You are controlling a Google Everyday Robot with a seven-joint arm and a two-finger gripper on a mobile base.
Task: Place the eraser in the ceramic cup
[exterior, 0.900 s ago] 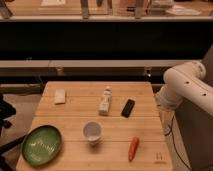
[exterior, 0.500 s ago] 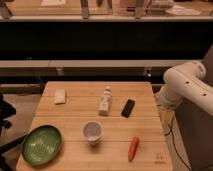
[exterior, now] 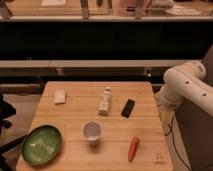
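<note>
Judging the risks first: I cannot make out my end effector at the end of my white arm (exterior: 184,84) by the desk's (exterior: 75,112) right edge, so I cannot tell its state. The eraser (exterior: 128,107) lies flat near the white tube (exterior: 105,100), apart from the ceramic cup (exterior: 92,131). A wide approach could topple the tube, and an off-centre release could tip the small cup. The desk is pale wooden planks, also bearing a green plate (exterior: 42,144), a carrot (exterior: 133,148) and a whitish block (exterior: 60,96). A dark counter front stands behind.

Green plate (exterior: 42,145) front-left; whitish block (exterior: 60,96) back-left; white tube (exterior: 105,100) centre; carrot (exterior: 133,148) front-right; wooden table (exterior: 75,116).
</note>
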